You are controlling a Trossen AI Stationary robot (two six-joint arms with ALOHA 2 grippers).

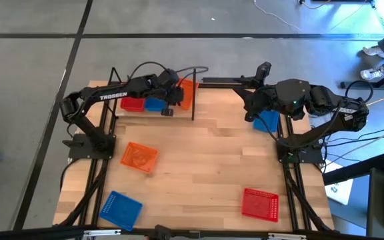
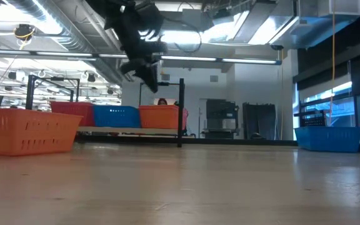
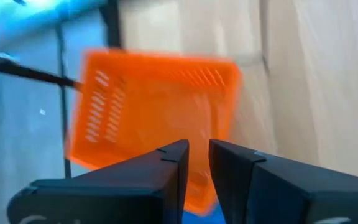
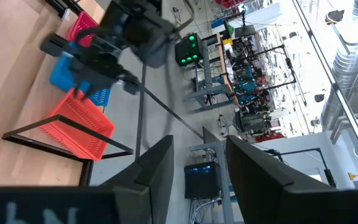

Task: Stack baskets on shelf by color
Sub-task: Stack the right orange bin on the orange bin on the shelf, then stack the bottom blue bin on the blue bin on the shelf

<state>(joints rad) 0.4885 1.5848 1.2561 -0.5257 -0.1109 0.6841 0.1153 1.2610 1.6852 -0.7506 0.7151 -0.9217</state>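
My left gripper [image 1: 168, 111] hangs above the shelf [image 1: 153, 115] at the far left of the table [image 1: 205, 167], its fingers [image 3: 166, 163] a narrow gap apart and holding nothing. Below them sits an orange basket [image 3: 154, 118] on the shelf. My right gripper [image 1: 263, 69] is lifted at the far right edge, fingers parted and empty.

On the shelf, three baskets stand in a row: red [image 1: 132, 104], blue [image 1: 155, 103], orange. The low view shows the same row [image 2: 114, 116], though I cannot tell how many are stacked in each.

Loose on the table are four: an orange one [image 1: 139, 157] near left, a blue one [image 1: 121, 209] at the near-left corner, a red one [image 1: 260, 203] near right, and a blue one [image 1: 267, 120] under my right arm. I cannot see anything inside any of them.
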